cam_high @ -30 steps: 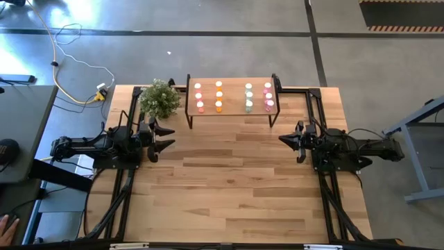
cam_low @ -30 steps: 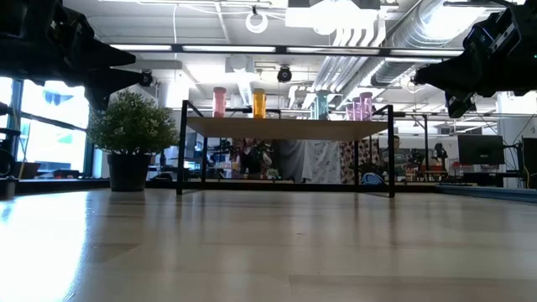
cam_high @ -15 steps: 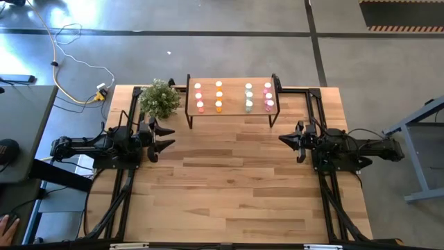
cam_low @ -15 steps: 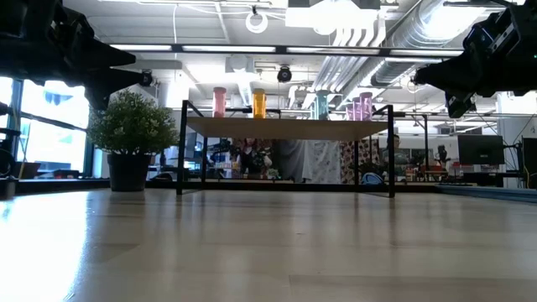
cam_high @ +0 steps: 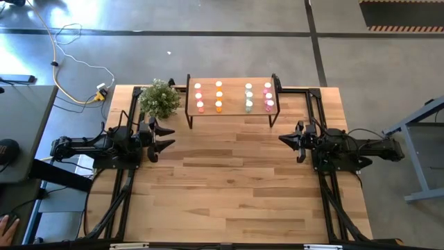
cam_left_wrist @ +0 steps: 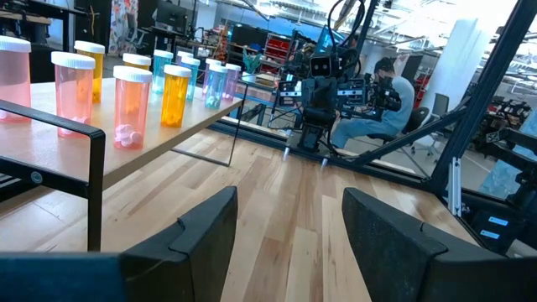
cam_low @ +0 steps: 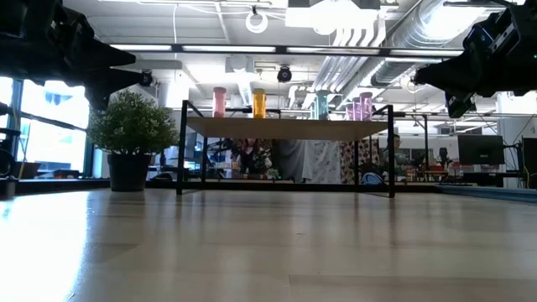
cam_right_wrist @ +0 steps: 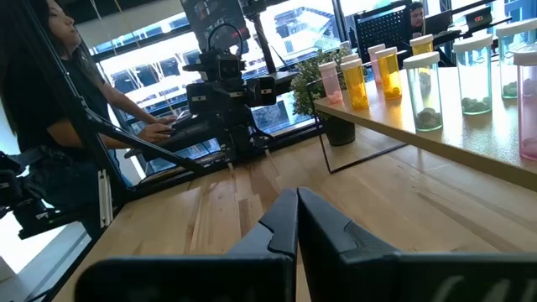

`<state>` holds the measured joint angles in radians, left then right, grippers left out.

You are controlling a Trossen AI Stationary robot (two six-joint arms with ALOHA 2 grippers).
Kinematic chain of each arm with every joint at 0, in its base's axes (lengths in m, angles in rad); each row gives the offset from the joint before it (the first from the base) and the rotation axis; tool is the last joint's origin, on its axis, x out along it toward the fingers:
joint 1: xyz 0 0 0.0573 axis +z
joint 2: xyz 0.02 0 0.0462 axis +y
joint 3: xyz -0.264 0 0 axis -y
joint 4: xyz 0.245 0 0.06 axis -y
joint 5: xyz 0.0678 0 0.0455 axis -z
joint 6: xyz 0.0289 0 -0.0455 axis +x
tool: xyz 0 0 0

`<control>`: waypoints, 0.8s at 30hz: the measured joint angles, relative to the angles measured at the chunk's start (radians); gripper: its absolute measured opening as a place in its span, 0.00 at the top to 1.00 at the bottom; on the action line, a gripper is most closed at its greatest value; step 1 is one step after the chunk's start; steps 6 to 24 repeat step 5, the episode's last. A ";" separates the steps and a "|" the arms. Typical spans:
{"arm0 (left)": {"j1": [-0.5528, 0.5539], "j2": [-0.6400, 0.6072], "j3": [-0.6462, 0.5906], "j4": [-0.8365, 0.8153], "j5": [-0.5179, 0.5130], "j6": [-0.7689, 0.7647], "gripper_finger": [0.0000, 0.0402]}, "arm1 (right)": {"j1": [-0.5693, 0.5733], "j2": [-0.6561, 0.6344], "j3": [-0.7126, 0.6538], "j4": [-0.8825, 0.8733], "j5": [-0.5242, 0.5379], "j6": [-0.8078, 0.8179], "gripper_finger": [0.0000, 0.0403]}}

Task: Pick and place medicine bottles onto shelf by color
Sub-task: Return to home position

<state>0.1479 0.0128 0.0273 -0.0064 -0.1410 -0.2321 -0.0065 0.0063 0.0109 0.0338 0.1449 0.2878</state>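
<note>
From my console I see the left gripper (cam_high: 169,137) hovering above the left edge of the surface (cam_high: 229,173), near the potted plant (cam_high: 160,97), and its fingers (cam_left_wrist: 201,231) are partly open with nothing between them. The right gripper (cam_high: 281,138) hangs above the opposite edge of the surface, pointing inward toward the left arm; its wrist view shows its fingers (cam_right_wrist: 281,222) pressed together, empty. Both grippers sit well apart from the shelf (cam_high: 234,97), which stands at the far end of the surface between the two arms, just beside the plant. All the medicine bottles (cam_high: 218,95) I can count, twelve of them, stand upright on the shelf top in four rows of three running front to back. Starting from the left arm's side the rows read pink, orange, pale green and then a pink-to-violet shade, with a wider gap between the orange and green rows. In the level view the bottles show as pink, orange, teal and violet cylinders along the shelf top. A seated person (cam_left_wrist: 382,92) shows in the room beyond the surface.
</note>
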 joint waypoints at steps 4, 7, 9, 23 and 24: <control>0.000 0.000 0.000 0.000 0.000 0.000 0.49 | 0.000 0.000 0.000 0.000 0.000 0.000 1.00; 0.000 0.000 0.000 0.000 0.000 0.000 0.49 | 0.000 0.000 0.000 0.000 0.000 0.000 1.00; 0.000 0.000 0.000 0.000 0.000 0.000 0.49 | 0.000 0.000 0.000 0.000 0.000 0.000 1.00; 0.000 0.000 0.000 0.000 0.000 0.000 0.49 | 0.000 0.000 0.000 0.000 0.000 0.000 1.00; 0.000 0.000 0.000 0.000 0.000 0.000 0.49 | 0.000 0.000 0.000 0.000 0.000 0.000 1.00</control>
